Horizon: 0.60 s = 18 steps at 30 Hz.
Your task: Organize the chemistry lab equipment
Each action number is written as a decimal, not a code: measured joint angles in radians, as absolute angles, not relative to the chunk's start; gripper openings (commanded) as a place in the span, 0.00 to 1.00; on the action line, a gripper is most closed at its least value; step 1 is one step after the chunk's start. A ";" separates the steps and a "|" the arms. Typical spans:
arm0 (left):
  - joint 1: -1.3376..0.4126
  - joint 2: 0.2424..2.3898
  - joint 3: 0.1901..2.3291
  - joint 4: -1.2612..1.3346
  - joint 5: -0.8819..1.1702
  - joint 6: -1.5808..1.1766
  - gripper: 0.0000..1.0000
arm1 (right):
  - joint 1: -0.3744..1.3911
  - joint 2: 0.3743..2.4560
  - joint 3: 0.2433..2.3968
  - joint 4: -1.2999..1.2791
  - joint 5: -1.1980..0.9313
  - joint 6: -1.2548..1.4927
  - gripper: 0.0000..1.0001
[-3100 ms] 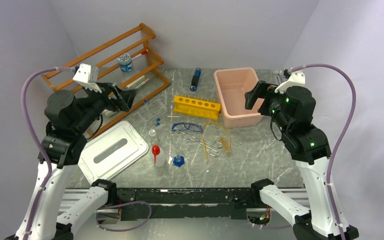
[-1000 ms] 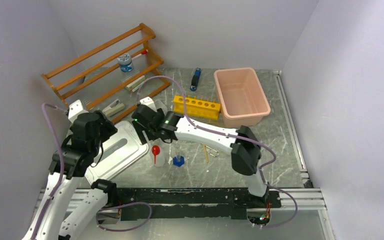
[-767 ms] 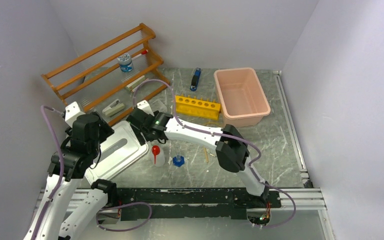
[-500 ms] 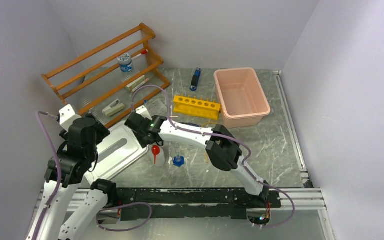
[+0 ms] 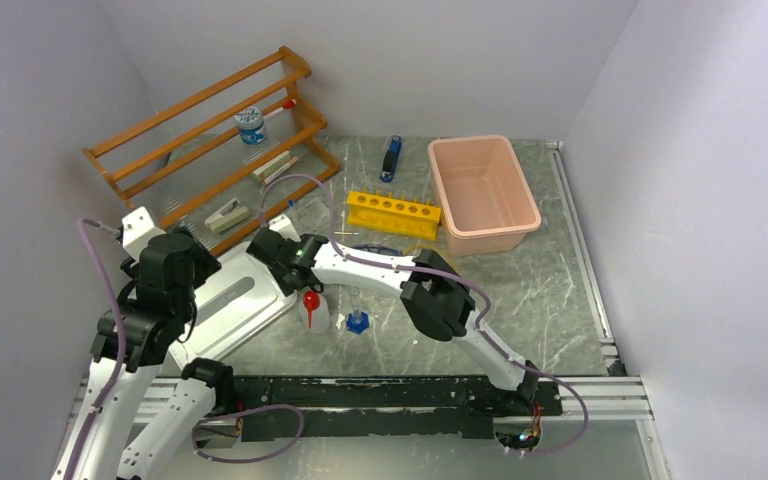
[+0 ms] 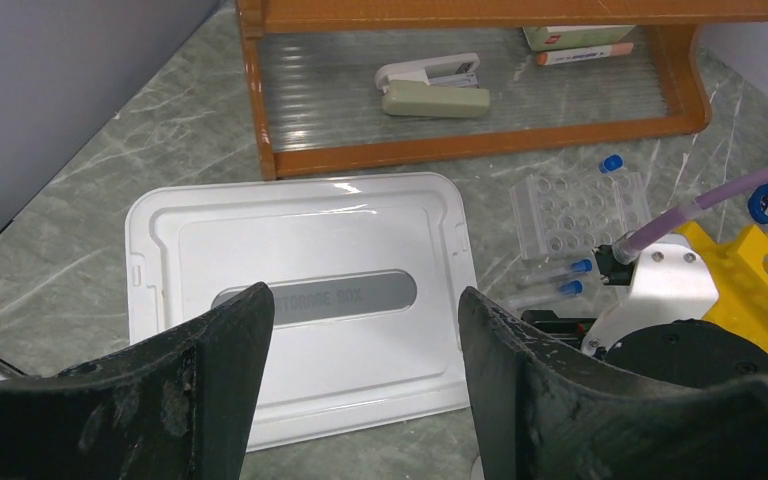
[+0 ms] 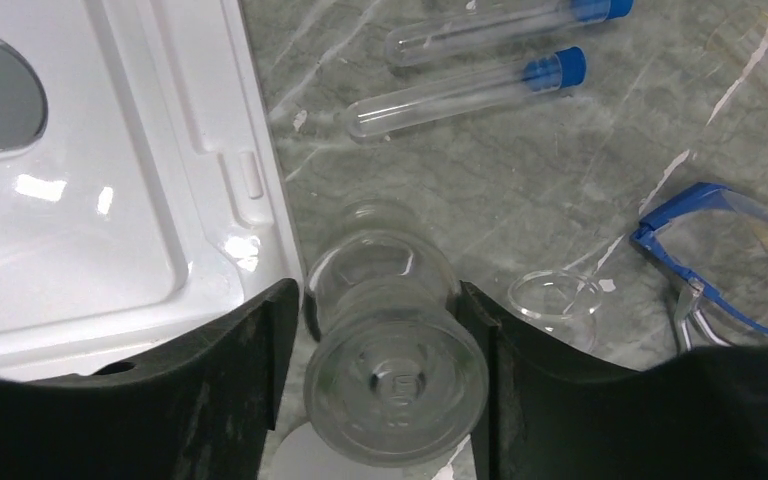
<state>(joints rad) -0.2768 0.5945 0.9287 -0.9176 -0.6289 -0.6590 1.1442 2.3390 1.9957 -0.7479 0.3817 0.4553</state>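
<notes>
My right gripper reaches across to the lid's right corner. In the right wrist view it is open, with its fingers close on either side of a small clear glass flask standing on the table. Two blue-capped clear tubes lie beyond it, and the blue-framed goggles lie to the right. The red-capped squeeze bottle and the small blue-based glass cylinder stand near the front. My left gripper is open and empty above the white storage-box lid. The right arm hides the tongs and tubing.
A wooden shelf with a stapler stands at the back left. A clear tube tray, a yellow tube rack and a pink bin sit further right. A small clear glass vessel stands beside the flask.
The right arm swung from beside the pink bin across the table and crept left and down to the lid's corner. The left arm came down over the lid.
</notes>
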 measured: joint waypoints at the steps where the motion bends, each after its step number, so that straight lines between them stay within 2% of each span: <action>1: -0.277 0.595 0.929 -0.918 -0.628 -0.658 0.72 | 1.144 2.341 1.996 -0.748 0.382 0.455 0.50; 5: -0.277 0.595 0.929 -0.918 -0.629 -0.654 0.72 | 1.143 2.341 1.996 -0.736 0.384 0.449 0.33; 13: -0.277 0.594 0.929 -0.918 -0.628 -0.651 0.72 | 1.141 2.323 1.995 -0.715 0.381 0.432 0.31; 18: -0.277 0.594 0.929 -0.918 -0.618 -0.651 0.72 | 1.129 2.210 1.979 -0.704 0.354 0.411 0.31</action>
<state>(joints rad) -0.2768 0.5938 0.9287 -0.9176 -0.6182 -0.6510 1.1294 2.2101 1.9793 -0.7044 0.3538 0.4114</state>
